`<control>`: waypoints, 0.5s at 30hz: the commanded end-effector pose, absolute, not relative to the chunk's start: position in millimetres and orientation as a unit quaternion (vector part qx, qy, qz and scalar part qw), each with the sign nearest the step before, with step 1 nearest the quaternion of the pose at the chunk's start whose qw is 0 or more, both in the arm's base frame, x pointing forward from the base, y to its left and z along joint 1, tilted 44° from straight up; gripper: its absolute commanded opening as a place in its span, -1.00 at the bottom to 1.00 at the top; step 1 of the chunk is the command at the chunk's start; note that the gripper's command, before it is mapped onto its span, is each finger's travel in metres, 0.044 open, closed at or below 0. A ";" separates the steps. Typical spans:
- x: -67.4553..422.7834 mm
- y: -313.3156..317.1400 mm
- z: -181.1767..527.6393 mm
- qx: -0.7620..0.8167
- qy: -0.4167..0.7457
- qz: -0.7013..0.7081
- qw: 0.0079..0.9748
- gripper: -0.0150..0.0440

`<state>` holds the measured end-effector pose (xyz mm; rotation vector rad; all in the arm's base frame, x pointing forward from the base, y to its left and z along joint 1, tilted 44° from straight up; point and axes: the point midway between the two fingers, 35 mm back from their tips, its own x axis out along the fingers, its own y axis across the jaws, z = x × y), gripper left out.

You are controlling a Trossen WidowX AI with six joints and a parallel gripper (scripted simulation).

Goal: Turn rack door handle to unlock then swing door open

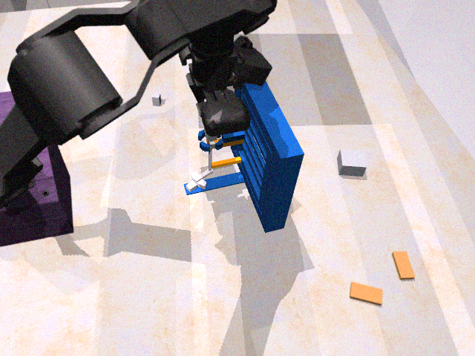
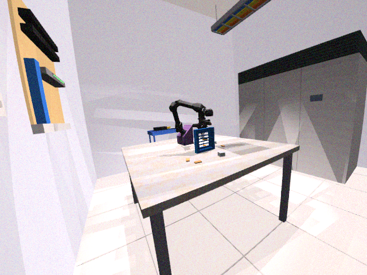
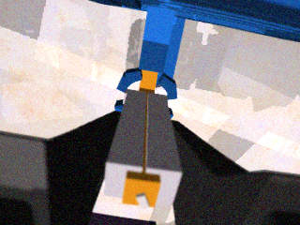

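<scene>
Gripper (image 1: 207,124) (image 2: 202,125) (image 3: 144,124): closed on rack door's upright hdl. (image 1: 210,139) (image 3: 145,136), one finger per side, contact both sides. Hdl. located on arm-base side of blue slatted rack (image 1: 281,179) (image 2: 195,145) (image 3: 262,20); thin gap betw. its grey halves. Blue curved guides (image 1: 204,145) (image 3: 169,87) around hdl. Rack upright on tbl. (image 1: 145,306) (image 2: 178,177) (image 3: 28,108). Beyond rack: grey blk. (image 1: 351,162) (image 2: 221,154), plus 2 flat orange pcs. (image 1: 366,293) (image 2: 197,161), apart from each other. Background: blue cart (image 2: 162,132), tall grey cabinet (image 2: 275,103).
</scene>
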<state>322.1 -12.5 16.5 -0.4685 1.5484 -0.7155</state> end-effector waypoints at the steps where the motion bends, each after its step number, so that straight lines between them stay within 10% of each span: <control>1: 320.8 -13.5 15.4 -0.207 0.679 -0.311 0.632 -0.24; 15: 320.8 -13.5 15.4 -0.217 0.684 -0.300 0.628 -0.44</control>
